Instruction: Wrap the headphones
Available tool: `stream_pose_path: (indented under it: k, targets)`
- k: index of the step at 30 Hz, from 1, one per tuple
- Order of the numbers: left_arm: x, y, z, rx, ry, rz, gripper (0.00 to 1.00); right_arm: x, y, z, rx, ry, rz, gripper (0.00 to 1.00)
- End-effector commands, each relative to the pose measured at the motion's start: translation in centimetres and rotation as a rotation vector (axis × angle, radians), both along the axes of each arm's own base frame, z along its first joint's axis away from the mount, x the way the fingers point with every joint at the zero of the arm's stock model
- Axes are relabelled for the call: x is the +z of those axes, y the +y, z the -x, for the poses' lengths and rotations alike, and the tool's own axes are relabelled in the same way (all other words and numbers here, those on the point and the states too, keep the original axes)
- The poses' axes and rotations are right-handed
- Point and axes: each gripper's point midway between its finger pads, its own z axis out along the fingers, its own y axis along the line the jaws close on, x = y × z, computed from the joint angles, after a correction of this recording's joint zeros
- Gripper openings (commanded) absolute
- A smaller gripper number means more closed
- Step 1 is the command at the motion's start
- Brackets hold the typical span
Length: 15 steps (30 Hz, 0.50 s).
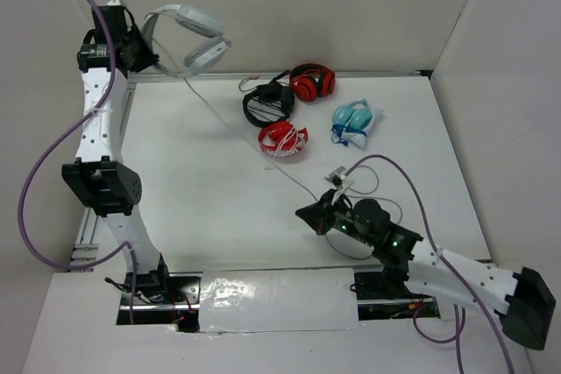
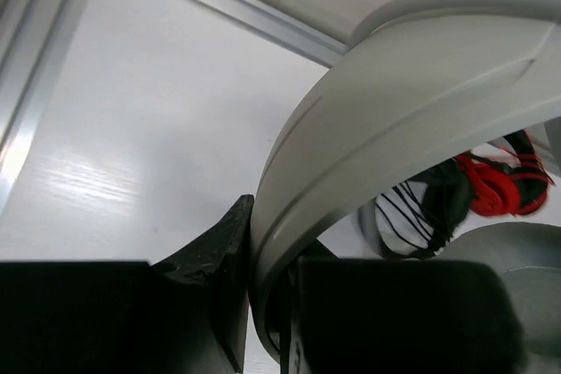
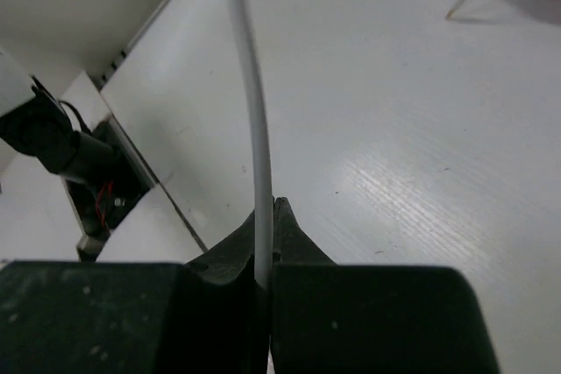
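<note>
At eleven o'clock, off the desk (image 1: 202,181): headphones (image 1: 195,31) held aloft.
Left pincer (image 2: 263,304) clamped the headband (image 2: 394,102); right pincer (image 3: 266,234), at five o'clock, pinched shut on the cable (image 1: 237,124).

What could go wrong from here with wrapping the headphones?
The thin cable is held only by a pinch in the shut right gripper, so it may slip out. It runs close past a red pair and could drag it. A hard pull might twist the headphones from the left gripper.
</note>
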Motion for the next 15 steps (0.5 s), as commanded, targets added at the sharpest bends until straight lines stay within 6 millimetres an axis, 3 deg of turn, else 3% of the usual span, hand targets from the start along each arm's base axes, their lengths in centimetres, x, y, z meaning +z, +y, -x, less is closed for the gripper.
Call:
stream_pose_path:
  k: [1,3,5,10,12,13,14,15]
  targets:
    - [5.4,4.2,-0.1,0.089,-0.168,0.066,0.00,-0.1,-3.7,-0.5,-0.168,0.022,0.047,0.00]
    - [3.9,6.0,-0.7,0.145,-0.137,0.041,0.00,0.6,-4.8,-0.1,-0.184,0.007,0.053,0.00]
    - [2.8,6.9,-0.9,0.185,-0.106,0.028,0.00,2.8,-5.7,0.2,-0.196,-0.032,0.018,0.00]
    - [-0.9,7.5,-1.6,0.212,-0.036,-0.014,0.00,6.8,-7.1,-0.8,-0.267,-0.142,-0.023,0.00]
    - [-2.1,6.6,-2.0,0.202,-0.014,-0.040,0.00,9.1,-5.8,-0.9,-0.211,-0.197,-0.017,0.00]
    - [-2.3,6.1,-2.2,0.190,-0.013,-0.055,0.00,12.2,-4.8,-0.8,-0.173,-0.259,-0.067,0.00]
    - [-2.8,4.7,-2.6,0.157,-0.010,-0.083,0.00,13.5,-3.7,-0.3,-0.115,-0.292,-0.064,0.00]
    - [-3.0,4.1,-2.8,0.152,-0.007,-0.099,0.00,13.2,-2.3,-0.6,-0.064,-0.329,0.017,0.00]
